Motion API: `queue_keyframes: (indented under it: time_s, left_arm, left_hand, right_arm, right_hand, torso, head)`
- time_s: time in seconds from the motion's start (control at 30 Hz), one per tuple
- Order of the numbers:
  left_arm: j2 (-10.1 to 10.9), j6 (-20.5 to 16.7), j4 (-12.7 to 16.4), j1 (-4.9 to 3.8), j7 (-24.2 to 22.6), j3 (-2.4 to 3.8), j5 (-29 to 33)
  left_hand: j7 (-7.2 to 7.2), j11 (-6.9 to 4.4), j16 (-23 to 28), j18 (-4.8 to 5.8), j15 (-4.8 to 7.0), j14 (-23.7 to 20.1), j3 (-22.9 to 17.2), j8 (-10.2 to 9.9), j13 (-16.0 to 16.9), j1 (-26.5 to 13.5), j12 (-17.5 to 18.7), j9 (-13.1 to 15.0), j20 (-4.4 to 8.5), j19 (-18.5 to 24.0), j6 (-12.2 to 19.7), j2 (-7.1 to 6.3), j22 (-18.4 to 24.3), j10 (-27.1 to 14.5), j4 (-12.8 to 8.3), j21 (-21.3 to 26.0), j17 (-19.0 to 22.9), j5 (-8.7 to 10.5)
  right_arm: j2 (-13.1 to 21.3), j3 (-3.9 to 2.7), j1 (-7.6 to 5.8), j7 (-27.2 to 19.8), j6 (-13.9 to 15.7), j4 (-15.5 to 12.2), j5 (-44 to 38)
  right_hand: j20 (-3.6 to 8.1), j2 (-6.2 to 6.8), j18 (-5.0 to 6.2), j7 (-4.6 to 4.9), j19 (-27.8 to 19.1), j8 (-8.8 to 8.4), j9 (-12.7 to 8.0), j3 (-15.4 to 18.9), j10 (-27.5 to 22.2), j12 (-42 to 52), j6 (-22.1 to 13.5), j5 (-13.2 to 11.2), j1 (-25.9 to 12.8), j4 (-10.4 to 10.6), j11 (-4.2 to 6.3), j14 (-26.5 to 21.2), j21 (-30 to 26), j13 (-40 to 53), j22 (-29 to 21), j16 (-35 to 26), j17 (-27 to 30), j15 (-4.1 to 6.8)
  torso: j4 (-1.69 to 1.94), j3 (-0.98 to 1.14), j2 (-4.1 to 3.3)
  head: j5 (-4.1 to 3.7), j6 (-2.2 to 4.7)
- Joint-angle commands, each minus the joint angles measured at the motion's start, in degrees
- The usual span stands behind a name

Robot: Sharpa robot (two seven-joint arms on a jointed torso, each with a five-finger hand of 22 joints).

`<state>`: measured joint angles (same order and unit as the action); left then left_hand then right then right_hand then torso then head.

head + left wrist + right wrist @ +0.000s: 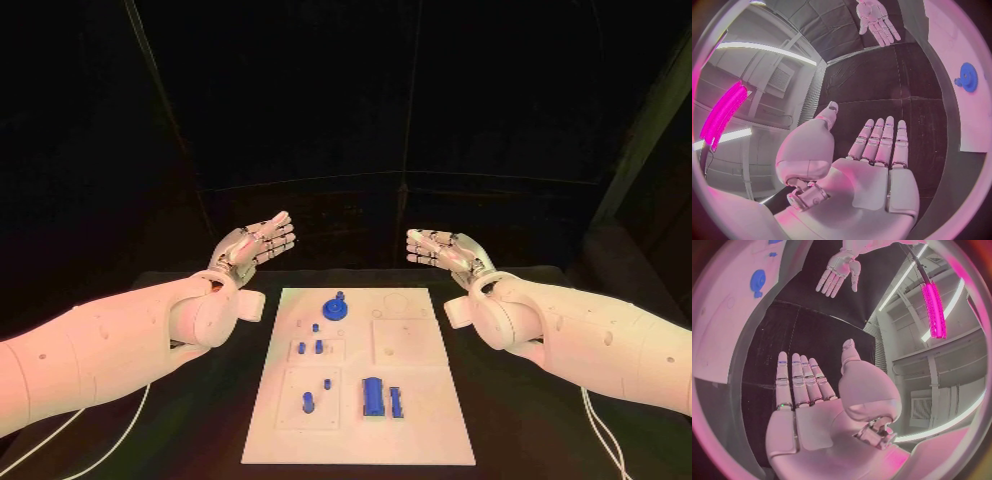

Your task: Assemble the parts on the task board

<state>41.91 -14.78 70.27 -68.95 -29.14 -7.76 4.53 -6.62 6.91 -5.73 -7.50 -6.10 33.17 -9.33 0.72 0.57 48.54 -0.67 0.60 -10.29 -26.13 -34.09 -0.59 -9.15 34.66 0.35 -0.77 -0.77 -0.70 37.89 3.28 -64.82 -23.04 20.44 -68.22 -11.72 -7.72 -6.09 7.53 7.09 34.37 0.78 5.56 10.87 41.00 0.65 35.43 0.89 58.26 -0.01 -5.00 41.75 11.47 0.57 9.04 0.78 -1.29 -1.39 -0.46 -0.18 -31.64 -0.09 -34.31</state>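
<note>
You've got both hands up and off the work right now. Your left hand (255,247) hangs above the table (173,300) beyond the far left corner of the task board (418,400), palm turned inward, fingers stretched out and apart, nothing in it. Your right hand (447,250) mirrors it beyond the board's far right corner, fingers likewise extended and spread, holding nothing. The left wrist view confirms it: flat palm (873,185), straight fingers, with the other hand (876,20) across from it. Same story from the right wrist, open palm (811,425) with the left hand (839,270) facing it.

The task board lies flat on the black table, between your two forearms and nearer to you than either hand. At the board's far end, left of its centre line, sits a blue round gear-like part (336,309); you can pick it up in the left wrist view too (967,77). Just nearer than that, small blue pegs (309,346) stand on the board's left side. At the near end, two blue pegs are on the left, and a taller blue block (374,397) with a slim piece (397,403) just beside it sits near the board's middle.

Neither hand touches the board or any part.
</note>
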Motion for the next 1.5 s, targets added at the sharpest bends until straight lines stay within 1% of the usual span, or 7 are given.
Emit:
queue_keyframes:
  time_s: [0.03, 0.13, 0.17, 0.27, 0.43, 0.5, 1.5]
  left_arm:
    - [0.4, -8.0, 3.4, 1.34, -0.4, 1.06, -1.5]
    - [1.1, -14.3, 8.1, 3.53, -0.5, 3.03, -2.4]
    - [1.3, -16.0, 9.5, 4.14, -0.5, 3.58, -2.6]
    - [1.8, -20.7, 13.1, 5.78, -0.5, 5.05, -3.3]
    - [2.5, -26.8, 17.7, 7.89, -0.6, 6.95, -4.2]
    - [2.6, -28.1, 18.7, 8.35, -0.6, 7.36, -4.4]
    - [2.8, -29.3, 19.7, 8.79, -0.7, 7.76, -4.5]
  left_hand:
    - [2.1, -2.19, 5.7, 2.25, 1.93, -10.5, 2.9, -0.7, -0.6, -15.4, 0.7, -0.6, 3.26, 8.3, 10.8, 0.59, 2.9, -11.0, -0.3, 0.8, 0.8, 0.7]
    - [6.62, -2.82, 5.7, 2.86, 6.1, -13.6, 3.8, -0.7, -0.6, -19.8, 0.7, -0.6, 4.2, 10.7, 13.9, 0.59, 3.7, -14.2, -0.3, 0.8, 0.8, 0.7]
    - [6.62, -6.91, 5.7, 2.86, 6.1, -14.3, 4.0, -0.7, -0.6, -21.0, 0.7, -0.6, 4.44, 11.3, 14.7, 0.59, 4.0, -15.0, -0.3, 0.8, 0.8, 0.7]
    - [6.62, -6.91, 5.7, 3.48, 6.1, -16.3, 4.5, -0.7, -0.6, -23.9, 0.7, -0.6, 5.05, 12.9, 16.8, 0.59, 4.5, -17.1, -0.3, 0.8, 0.8, 0.7]
    - [6.62, -6.91, 5.7, 7.5, 6.1, -19.6, 9.3, -0.7, -0.6, -28.7, 0.7, -0.6, 6.09, 15.5, 20.2, 0.59, 9.1, -20.5, -0.3, 0.8, 0.8, 0.7]
    - [6.62, -6.91, 5.7, 7.5, 6.1, -20.7, 9.3, -0.7, -0.6, -30.3, 0.7, -0.6, 10.29, 16.3, 21.2, 0.59, 9.1, -21.6, -0.3, 0.8, 0.8, 0.7]
    - [6.62, -6.91, 5.7, 7.5, 6.1, -33.2, 9.3, -0.7, -0.6, -43.2, 0.7, -0.6, 10.29, 26.1, 34.1, 0.59, 9.1, -34.7, -0.3, 0.8, 0.8, 0.7]
  right_arm:
    - [1.3, -0.55, 0.82, -2.4, 7.6, -4.3, 3.8]
    - [3.2, -1.5, 2.16, -3.9, 13.2, -10.4, 6.6]
    - [3.7, -1.74, 2.49, -4.3, 14.6, -11.9, 7.3]
    - [4.9, -2.36, 3.36, -5.3, 18.3, -15.8, 9.1]
    - [6.4, -3.09, 4.4, -6.5, 22.6, -20.5, 11.2]
    - [6.7, -3.22, 4.58, -6.7, 23.3, -21.4, 11.5]
    - [6.8, -3.28, 4.66, -6.8, 23.7, -21.7, 11.7]
  right_hand:
    - [2.45, 1.94, -2.26, -2.26, -11.0, -0.78, -5.6, -3.5, -13.1, -0.7, -11.3, -0.9, -18.6, 0.0, 5.0, -13.3, -3.6, -0.6, -2.9, -0.8, 1.3, 1.39]
    - [3.19, 6.09, -2.89, -2.95, -14.2, -0.78, -5.6, -4.5, -16.9, -0.7, -14.7, -0.9, -24.1, 0.0, 5.0, -17.3, -4.7, -0.6, -3.7, -0.8, 1.3, 1.39]
    - [3.37, 6.09, -2.89, -7.09, -15.0, -0.78, -5.6, -4.8, -17.9, -0.7, -15.5, -0.9, -25.4, 0.0, 5.0, -18.2, -5.0, -0.6, -3.9, -0.8, 1.3, 1.39]
    - [7.72, 6.09, -3.25, -7.09, -16.8, -0.78, -5.6, -5.3, -20.1, -0.7, -17.4, -0.9, -28.5, 0.0, 5.0, -20.5, -5.6, -0.6, -4.4, -0.8, 1.3, 1.39]
    - [7.72, 6.09, -3.51, -7.09, -20.3, -0.78, -5.6, -6.3, -24.2, -0.7, -21.0, -0.9, -34.5, 0.0, 5.0, -24.7, -6.8, -0.6, -9.0, -0.8, 1.3, 1.39]
    - [7.72, 6.09, -7.53, -7.09, -21.4, -0.78, -5.6, -6.8, -25.6, -0.7, -22.1, -0.9, -36.3, 0.0, 5.0, -26.0, -7.2, -0.6, -9.0, -0.8, 1.3, 1.39]
    - [7.72, 6.09, -7.53, -7.09, -30.2, -0.78, -5.6, -10.9, -36.2, -0.7, -31.2, -0.9, -51.5, 0.0, 5.0, -36.9, -11.5, -0.6, -9.0, -0.8, 1.3, 1.39]
  torso:
    - [0.46, 0.18, 0.46]
    - [0.46, 0.18, 0.46]
    - [0.46, 0.18, 0.46]
    - [0.46, 0.18, 0.46]
    - [0.46, 0.18, 0.46]
    - [0.46, 0.18, 0.46]
    - [0.46, 0.18, 0.46]
  head:
    - [0.09, -0.07]
    - [0.09, -0.07]
    - [0.09, -0.07]
    - [0.09, -0.07]
    - [0.09, -0.07]
    - [0.09, -0.07]
    - [0.09, -0.07]
